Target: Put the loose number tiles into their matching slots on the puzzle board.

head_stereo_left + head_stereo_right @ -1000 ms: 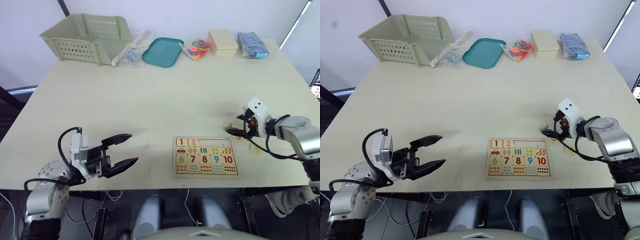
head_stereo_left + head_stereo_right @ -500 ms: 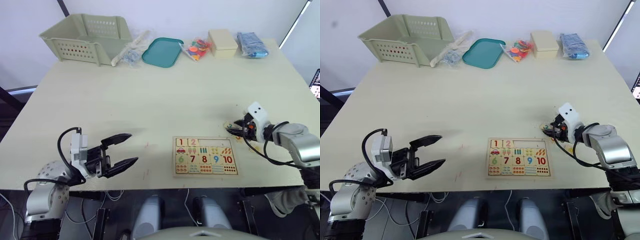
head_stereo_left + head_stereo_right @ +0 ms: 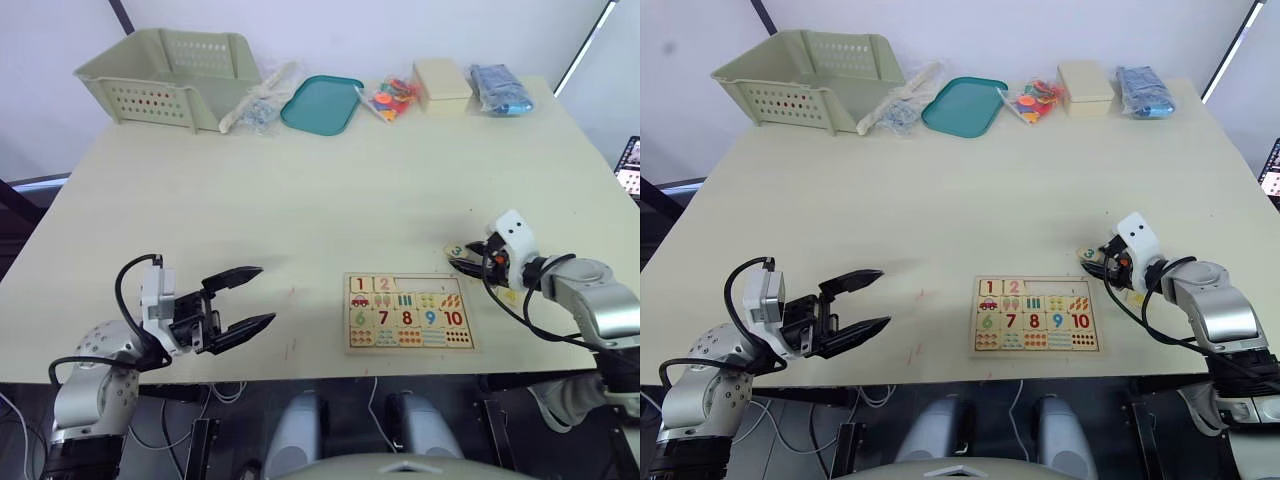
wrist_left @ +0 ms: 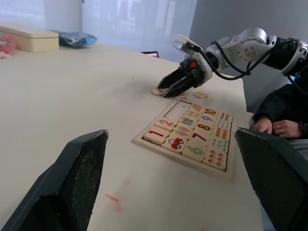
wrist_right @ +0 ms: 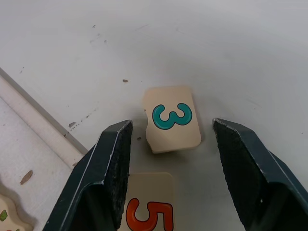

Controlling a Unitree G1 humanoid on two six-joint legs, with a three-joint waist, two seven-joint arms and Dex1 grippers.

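The puzzle board (image 3: 410,311) lies near the table's front edge, right of centre. Tiles 1 and 2 sit in its top row, and the slots (image 3: 423,284) beside them are bare. My right gripper (image 5: 171,126) is open and low over the table just beyond the board's far right corner. Its fingers straddle the loose tile 3 (image 5: 172,119) without touching it. Tile 5 (image 5: 150,211) lies closer to the wrist. Another loose tile (image 3: 510,296) lies right of the board, its digit unreadable. My left gripper (image 3: 265,295) hangs open and empty, well left of the board.
Along the far edge stand a green basket (image 3: 170,75), a clear bag (image 3: 262,100), a teal tray (image 3: 322,103), a bag of coloured pieces (image 3: 392,97), a beige box (image 3: 445,82) and a blue bag (image 3: 497,88). A person's hand (image 4: 269,126) rests beyond the table's right side.
My right gripper has sunk a little lower over tile 3. The left arm has not moved. The head view has shifted slightly.
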